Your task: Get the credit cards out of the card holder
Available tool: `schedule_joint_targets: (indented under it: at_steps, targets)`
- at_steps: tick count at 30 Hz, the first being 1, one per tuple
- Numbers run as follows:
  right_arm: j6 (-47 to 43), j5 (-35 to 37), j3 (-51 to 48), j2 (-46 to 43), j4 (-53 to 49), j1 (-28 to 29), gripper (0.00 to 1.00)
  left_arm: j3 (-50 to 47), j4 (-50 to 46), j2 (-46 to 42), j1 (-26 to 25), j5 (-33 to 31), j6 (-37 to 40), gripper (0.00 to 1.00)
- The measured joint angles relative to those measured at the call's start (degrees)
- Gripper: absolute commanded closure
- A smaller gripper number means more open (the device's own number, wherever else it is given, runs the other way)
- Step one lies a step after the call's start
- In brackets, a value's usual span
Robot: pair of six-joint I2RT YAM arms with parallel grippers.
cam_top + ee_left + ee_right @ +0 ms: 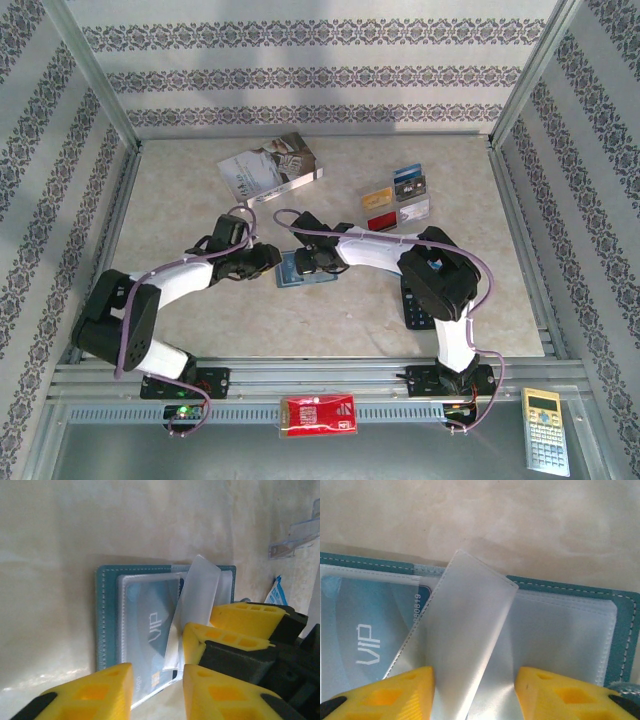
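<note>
- Top view: arms bend inward, left gripper (264,262) and right gripper (305,263) meeting over the card holder (287,274), bench (200,200) centre (a shade toward 6 o'clock).
- Left wrist: jaws narrow above its 9 o'clock edge; grip unclear.
- Right wrist: jaws half-open, clear sleeve (465,645) between.

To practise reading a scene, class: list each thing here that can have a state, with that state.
card holder: open flat on the table.
clear sleeve: lifted off the holder.
VIP card: in its pocket.
other cards: in a clear rack.
book: closed, lying flat.
left gripper: jaws above holder's edge, grip unclear.
right gripper: jaws apart around sleeve, grip unclear.
</note>
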Motion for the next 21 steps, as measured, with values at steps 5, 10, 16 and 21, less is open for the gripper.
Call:
schedule_joint_targets:
  at_steps: [5, 10, 16, 21]
  targets:
    - [0.9, -0.2, -2.3, -1.3, 2.7, 0.0, 0.52, 0.4, 2.5, 3.3, -1.6, 0.8, -1.6, 0.80]
    - [1.1, -0.2, -3.0, -1.8, 3.4, -0.4, 0.53, 2.4, 3.0, 8.0, -2.8, 1.2, -1.8, 0.83]
    - [2.3, 2.7, -4.9, -3.7, 2.5, -0.4, 0.53, 3.6, 1.8, 9.4, -2.9, 0.2, -1.4, 0.83]
    - [3.9, 8.3, -8.3, -7.7, -0.4, -0.9, 0.53, 3.6, -1.1, 9.4, -2.9, -1.2, -0.4, 0.84]
